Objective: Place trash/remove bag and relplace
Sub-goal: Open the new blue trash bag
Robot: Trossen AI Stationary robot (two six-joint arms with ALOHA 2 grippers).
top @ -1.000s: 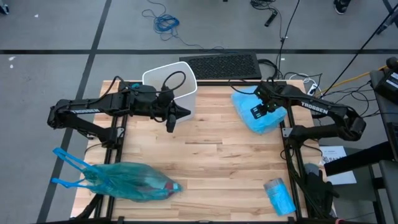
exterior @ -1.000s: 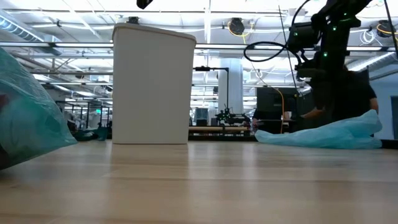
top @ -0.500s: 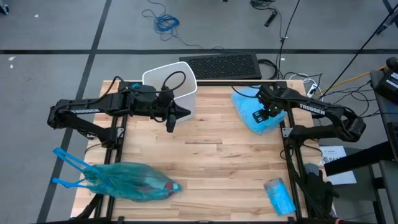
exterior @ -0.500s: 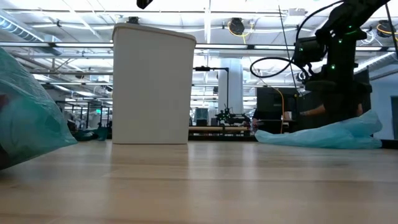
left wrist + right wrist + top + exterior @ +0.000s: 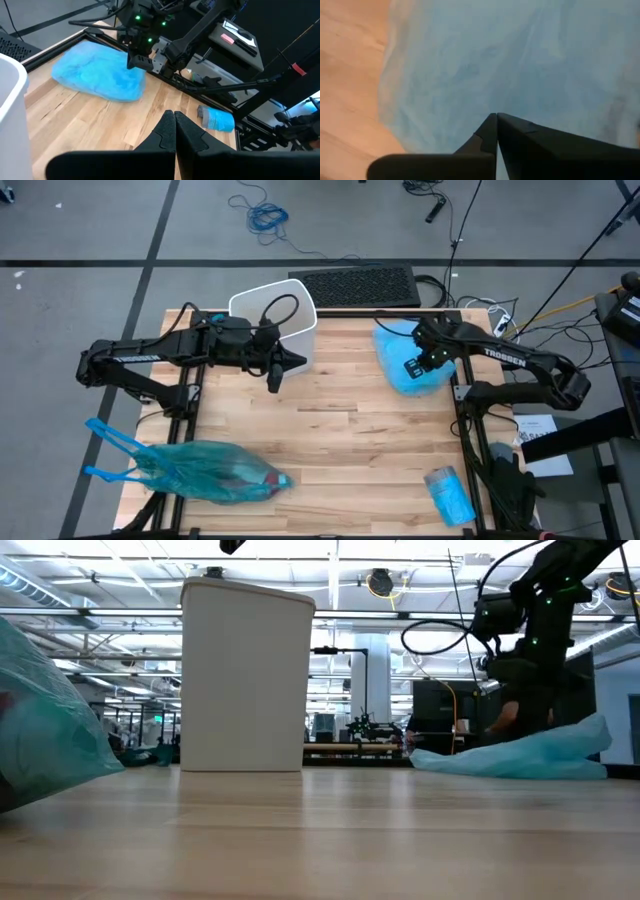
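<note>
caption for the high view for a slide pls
Right gripper closed just above the fresh blue bag; left gripper beside the white bin.

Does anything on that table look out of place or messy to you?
Nothing is spilled or broken. The white bin stands upright with no bag in it. A filled teal bag lies on its side near the table's front left corner, a loose blue bag lies crumpled under the right gripper, and a small blue roll sits near the table's right edge.
</note>
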